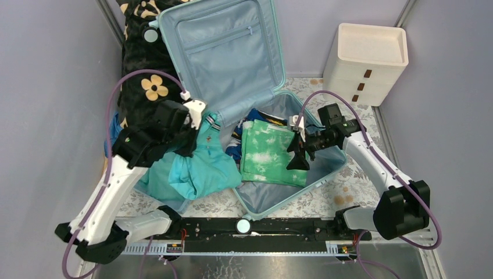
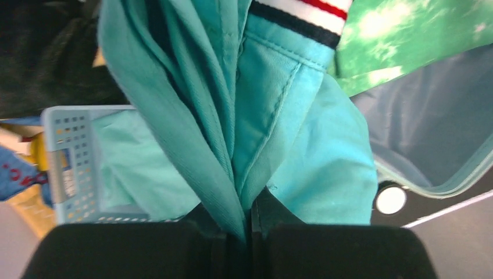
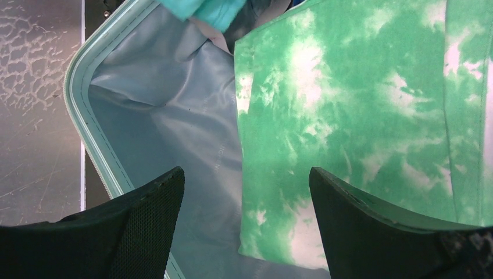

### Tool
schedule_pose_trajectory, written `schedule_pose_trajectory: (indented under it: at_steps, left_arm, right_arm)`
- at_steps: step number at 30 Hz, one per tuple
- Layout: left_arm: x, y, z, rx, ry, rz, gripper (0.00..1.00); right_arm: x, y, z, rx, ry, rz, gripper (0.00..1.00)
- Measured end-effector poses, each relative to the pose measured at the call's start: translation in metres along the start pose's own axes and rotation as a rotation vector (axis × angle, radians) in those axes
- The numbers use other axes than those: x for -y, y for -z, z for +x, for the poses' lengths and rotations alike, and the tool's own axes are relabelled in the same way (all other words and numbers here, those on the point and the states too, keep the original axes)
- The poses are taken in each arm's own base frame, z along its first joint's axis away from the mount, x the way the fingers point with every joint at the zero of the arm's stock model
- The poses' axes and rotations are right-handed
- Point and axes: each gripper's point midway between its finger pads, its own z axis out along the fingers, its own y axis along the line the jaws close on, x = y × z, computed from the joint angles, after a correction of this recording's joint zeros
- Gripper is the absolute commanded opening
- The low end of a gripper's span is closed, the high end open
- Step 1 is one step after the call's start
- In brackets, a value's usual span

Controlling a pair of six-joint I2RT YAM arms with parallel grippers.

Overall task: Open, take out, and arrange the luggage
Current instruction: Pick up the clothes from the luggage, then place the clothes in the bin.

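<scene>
While the left gripper [image 2: 247,224] pinches a teal garment [image 2: 273,104] beside the suitcase [image 1: 232,46], the right gripper [image 3: 245,174] hangs spread above a green cloth [image 3: 360,116]; unpacking seems underway, so next the left one should carry the garment to the basket and open.

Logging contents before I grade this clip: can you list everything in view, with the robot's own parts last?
luggage: one, pale aqua shell with grey-blue lining, lying open mid-table, lid propped up at the back
teal garment: one, teal with a striped trim, draped over the luggage's left edge
paler teal garment: one, in the basket
green tie-dye garment: one, green and white, folded inside the luggage
other clothes: count unclear, blue and dark, under the green one
floral fabric: one, black with cream flowers, rear left
basket: one, light blue, left, partly under the teal garment
drawer unit: one, cream, rear right
table: one, pale patterned top
left end effector: one, black, shut on the teal garment
right end effector: one, black, open above the green tie-dye garment
</scene>
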Motion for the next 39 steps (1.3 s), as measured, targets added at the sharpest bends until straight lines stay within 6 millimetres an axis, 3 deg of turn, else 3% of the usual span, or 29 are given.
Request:
schedule_pose_trajectory:
  at_steps: [5, 13, 24, 34, 39]
  left_arm:
    - [-0.025, 0.020, 0.015, -0.005, -0.114, -0.099, 0.00]
    - [-0.055, -0.003, 0.058, -0.215, -0.270, -0.199, 0.00]
    - [-0.073, 0.010, 0.064, -0.213, -0.327, -0.258, 0.00]
    - [-0.096, 0.020, 0.098, -0.313, -0.452, -0.337, 0.00]
    - [-0.107, 0.029, 0.101, -0.327, -0.501, -0.380, 0.03]
  right_arm:
    - [0.002, 0.002, 0.001, 0.002, -0.007, 0.008, 0.86]
    - [0.005, 0.005, 0.003, 0.006, -0.017, 0.021, 0.86]
    - [0.006, 0.005, 0.003, 0.010, -0.015, 0.016, 0.86]
    - [0.003, 0.003, 0.003, 0.022, -0.015, -0.006, 0.86]
    - [0.002, 0.002, 0.001, 0.035, -0.009, -0.018, 0.86]
